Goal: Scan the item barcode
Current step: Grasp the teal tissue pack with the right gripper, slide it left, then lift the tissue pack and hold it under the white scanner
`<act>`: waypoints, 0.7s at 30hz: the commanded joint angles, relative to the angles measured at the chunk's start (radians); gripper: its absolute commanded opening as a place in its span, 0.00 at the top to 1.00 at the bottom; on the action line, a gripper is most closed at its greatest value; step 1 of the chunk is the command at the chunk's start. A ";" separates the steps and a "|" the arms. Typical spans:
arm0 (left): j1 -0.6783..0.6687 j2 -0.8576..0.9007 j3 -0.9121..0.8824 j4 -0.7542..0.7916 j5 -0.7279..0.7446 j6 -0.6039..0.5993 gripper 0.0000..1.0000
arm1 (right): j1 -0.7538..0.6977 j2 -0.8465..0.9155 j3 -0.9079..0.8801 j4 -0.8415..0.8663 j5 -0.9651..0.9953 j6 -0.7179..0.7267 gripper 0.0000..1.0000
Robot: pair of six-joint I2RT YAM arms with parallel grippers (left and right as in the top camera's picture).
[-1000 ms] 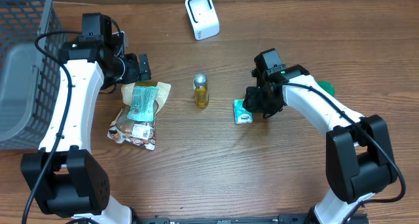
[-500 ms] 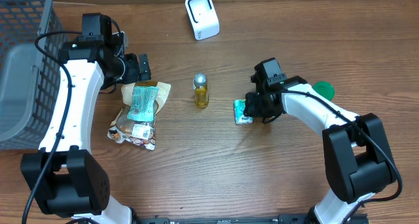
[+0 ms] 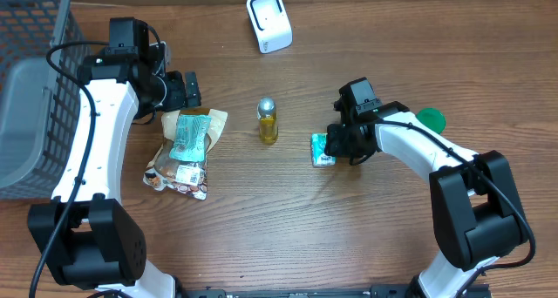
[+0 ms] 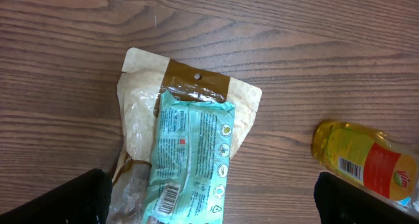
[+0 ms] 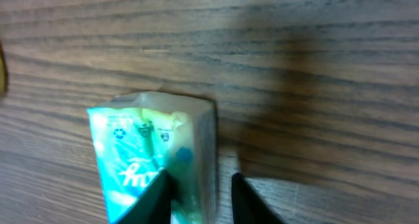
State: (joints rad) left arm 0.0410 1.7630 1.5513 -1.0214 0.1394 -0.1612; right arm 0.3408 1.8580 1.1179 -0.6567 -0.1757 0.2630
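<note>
A small green-and-white packet (image 3: 323, 148) lies flat on the wooden table right of centre. My right gripper (image 3: 342, 144) is down at its right end. In the right wrist view the packet (image 5: 141, 152) fills the lower left. The gripper (image 5: 200, 201) has its jaws narrowly apart astride the packet's right edge: one finger lies over the packet and the other stands on the table beside it, with a sliver of wood between. The white barcode scanner (image 3: 268, 21) stands at the back. My left gripper (image 3: 185, 91) hovers wide open over a teal packet (image 4: 190, 158) that lies on a beige pouch (image 4: 141, 109).
A small bottle of yellow liquid (image 3: 268, 121) stands at the centre, its barcode label showing in the left wrist view as the bottle (image 4: 363, 162). A grey wire basket (image 3: 35, 80) fills the far left. A green lid (image 3: 431, 118) sits behind my right arm.
My right gripper shifted slightly nearer the green packet, then held still. The packet and my left arm have not moved.
</note>
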 commanded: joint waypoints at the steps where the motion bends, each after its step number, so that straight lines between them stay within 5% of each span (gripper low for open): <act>1: -0.002 -0.017 0.018 0.002 0.008 0.011 0.01 | -0.002 0.001 -0.037 -0.006 0.017 -0.002 0.77; 4: -0.002 -0.017 0.018 0.002 0.008 0.011 0.01 | -0.002 0.001 -0.040 -0.005 0.016 -0.002 0.96; 8: -0.002 -0.017 0.018 0.002 0.008 0.011 0.00 | -0.018 -0.011 0.049 -0.063 0.016 -0.004 0.96; 15: -0.002 -0.017 0.018 0.002 0.008 0.011 0.00 | -0.073 -0.030 0.519 -0.449 -0.117 -0.116 0.96; 21: -0.002 -0.017 0.018 0.002 0.008 0.011 0.01 | -0.045 -0.024 0.589 -0.384 -0.168 -0.191 0.96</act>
State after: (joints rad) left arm 0.0410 1.7630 1.5513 -1.0214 0.1390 -0.1612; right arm 0.2649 1.8420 1.6962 -1.0676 -0.3210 0.1314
